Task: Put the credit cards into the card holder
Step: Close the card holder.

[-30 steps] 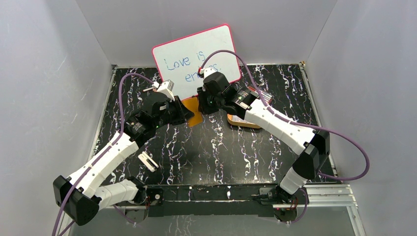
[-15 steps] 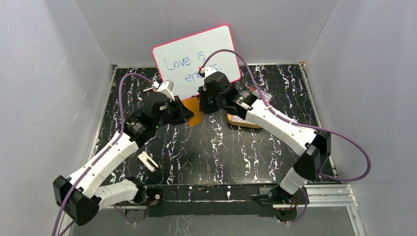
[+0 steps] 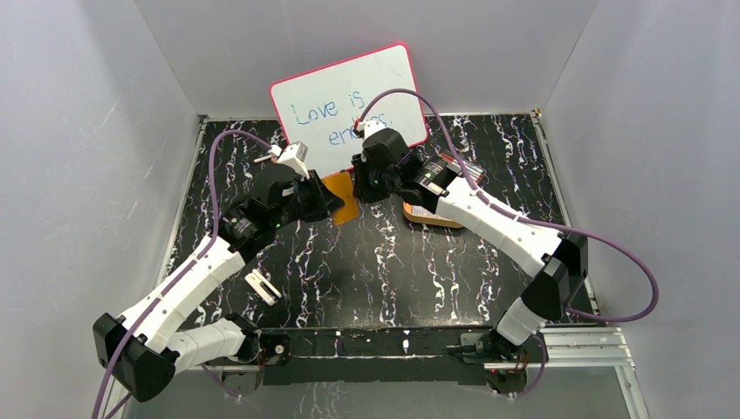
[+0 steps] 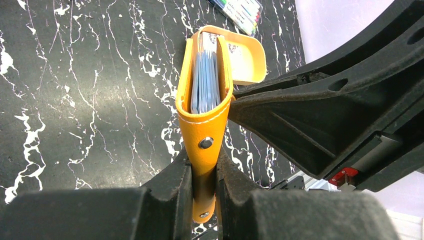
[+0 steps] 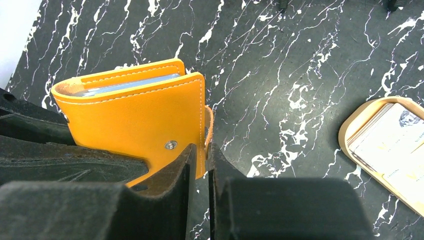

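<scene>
The orange card holder (image 3: 346, 206) is held up off the table between my two grippers, near the whiteboard. My left gripper (image 4: 204, 170) is shut on its spine (image 4: 205, 135), below the snap button. The bluish plastic sleeves (image 4: 205, 82) show inside, and the cover is slightly parted. My right gripper (image 5: 199, 160) is shut on the edge of the holder's front cover (image 5: 135, 120). The pale credit cards (image 5: 392, 140) lie stacked in the oval tray (image 3: 429, 216), to the right of the holder and under the right arm.
A pink-rimmed whiteboard (image 3: 345, 105) leans on the back wall. A pack of markers (image 4: 240, 10) lies on the black marble table (image 3: 375, 262). A small white object (image 3: 262, 286) lies near the left arm. Grey walls close in three sides.
</scene>
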